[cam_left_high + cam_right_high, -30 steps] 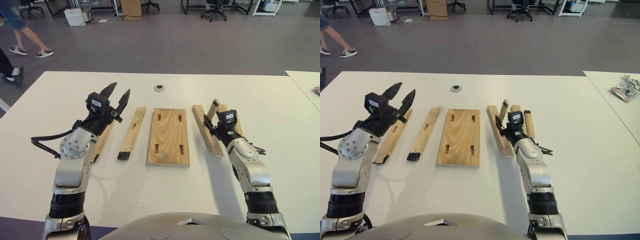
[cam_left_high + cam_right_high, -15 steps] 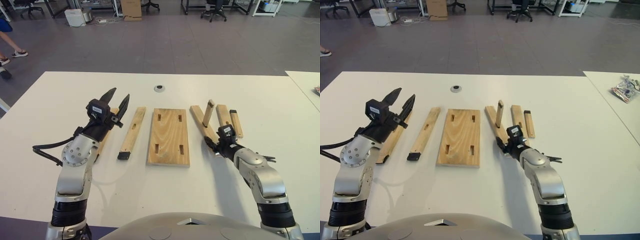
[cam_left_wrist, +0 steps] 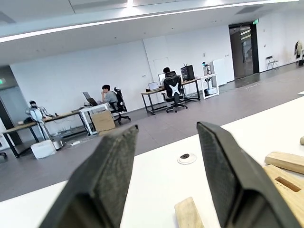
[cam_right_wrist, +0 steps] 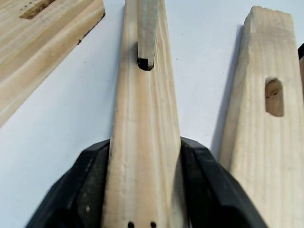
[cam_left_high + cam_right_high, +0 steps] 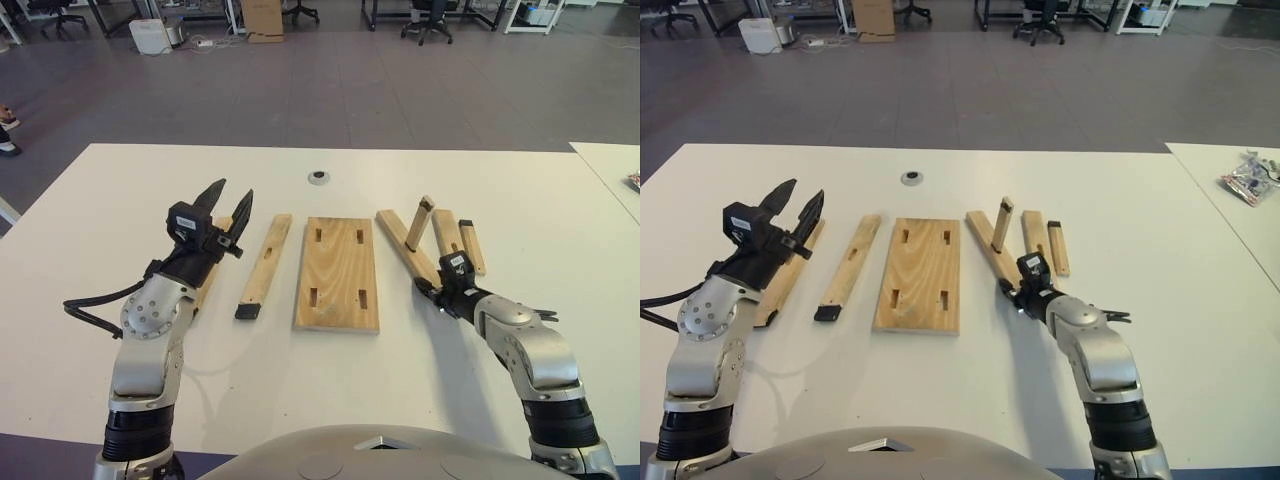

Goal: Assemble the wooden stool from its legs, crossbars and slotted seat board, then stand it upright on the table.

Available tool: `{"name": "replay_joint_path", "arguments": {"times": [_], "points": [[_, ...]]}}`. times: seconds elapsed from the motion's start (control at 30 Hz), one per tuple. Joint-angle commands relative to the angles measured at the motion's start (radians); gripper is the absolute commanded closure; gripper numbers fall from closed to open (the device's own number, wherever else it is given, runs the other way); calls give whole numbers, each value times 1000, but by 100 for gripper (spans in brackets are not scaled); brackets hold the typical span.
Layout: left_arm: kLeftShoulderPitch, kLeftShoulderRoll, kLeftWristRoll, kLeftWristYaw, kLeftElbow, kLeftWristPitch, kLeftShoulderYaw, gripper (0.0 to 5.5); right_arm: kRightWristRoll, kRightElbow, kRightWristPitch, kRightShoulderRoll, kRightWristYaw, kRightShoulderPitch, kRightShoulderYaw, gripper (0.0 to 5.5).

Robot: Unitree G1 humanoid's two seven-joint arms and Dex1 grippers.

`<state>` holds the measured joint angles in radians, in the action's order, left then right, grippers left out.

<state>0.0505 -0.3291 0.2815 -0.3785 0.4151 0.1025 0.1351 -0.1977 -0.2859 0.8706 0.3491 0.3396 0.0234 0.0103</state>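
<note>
A: Where's the slotted seat board?

B: Flat in the middle of the counter, four slots facing up, nothing touching it. It lies lengthwise, running from near to far.

A: And the right pincer?

B: Low at the counter, just right of the board's near corner, clamped on the near end of the angled leg. The wrist view has a black finger pressed to each side of the wood. That leg slants away to the far left, toward the board's far right corner.

A: Something is sticking up from it.

B: A short crossbar. It stands tilted, with its lower end at the slot in that leg.

A: What else is on that side?

B: Two more pieces lie just to the right: a pale leg with a slot in its face, and beyond it a thin bar with a dark far tip. Both lie flat and loose.

A: And the left pincer?

B: Raised off the counter on the left — fingers wide apart, nothing between them. It hangs over the far end of the far-left leg, which lies flat and is partly hidden by the arm.

A: And between that one and the board?

B: The black-footed leg, also flat, with its dark cap at the near end. It runs roughly parallel to the board's left edge, close to it but apart.

A: Anything farther back?

B: A small round grommet set in the counter, beyond the board's far edge.
</note>
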Motion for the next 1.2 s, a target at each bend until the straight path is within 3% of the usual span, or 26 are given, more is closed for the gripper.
{"name": "replay_joint_path", "arguments": {"times": [0.03,0.23,0.4,0.6,1.0,1.2], "points": [[-104,-34,221,-100,-6,117,46,290,-147,28,-74,-12,88,256,126,343],[-300,-99,715,-201,-42,427,125,186,-512,26,59,25,329,515,211,343],[-407,-158,1106,-191,-116,644,196,116,-771,83,213,58,385,644,284,343],[-448,-184,1264,-163,-162,726,211,115,-929,62,334,101,426,625,241,343],[-492,-197,1298,-179,-194,751,208,115,-1009,9,374,148,471,568,149,343],[-483,-168,1302,-173,-181,735,205,240,-1035,10,355,134,447,574,143,343]]}}
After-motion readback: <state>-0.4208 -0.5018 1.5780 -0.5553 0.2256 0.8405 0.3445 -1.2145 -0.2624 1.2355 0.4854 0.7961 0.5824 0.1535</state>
